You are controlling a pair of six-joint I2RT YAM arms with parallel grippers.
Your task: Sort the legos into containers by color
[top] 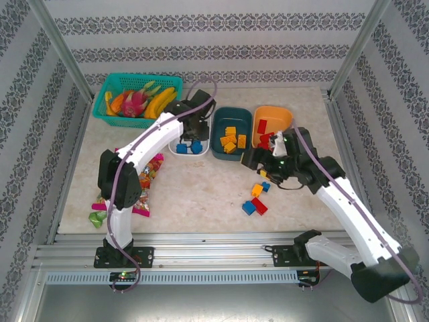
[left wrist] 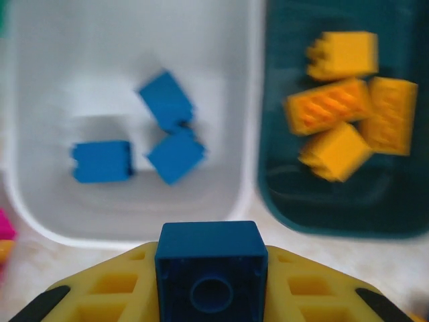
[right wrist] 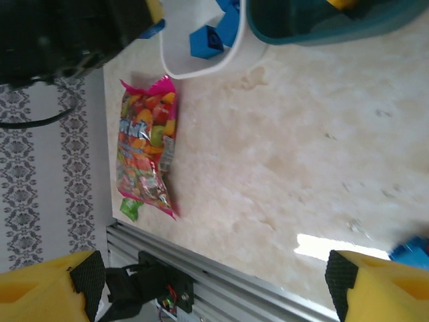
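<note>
Lego [left wrist: 208, 265]: blue, square, round-socketed underside

Blue legos [left wrist: 175, 155], wht dish [left wrist: 87, 60].

A pale, marbled beige tabletop [top: 201, 194] lies beneath both the left gripper [top: 190, 134] and the right gripper [top: 258, 163]. Walls [top: 201, 40] papered white with grey ornamental bands stand beyond them and to either side. Silver metal posts [top: 60, 50] rise at the far corners. A ribbed aluminium rail [top: 214, 255] runs behind the grippers. A bright glare patch [right wrist: 328, 245] shines on the tabletop near the right gripper.
</note>
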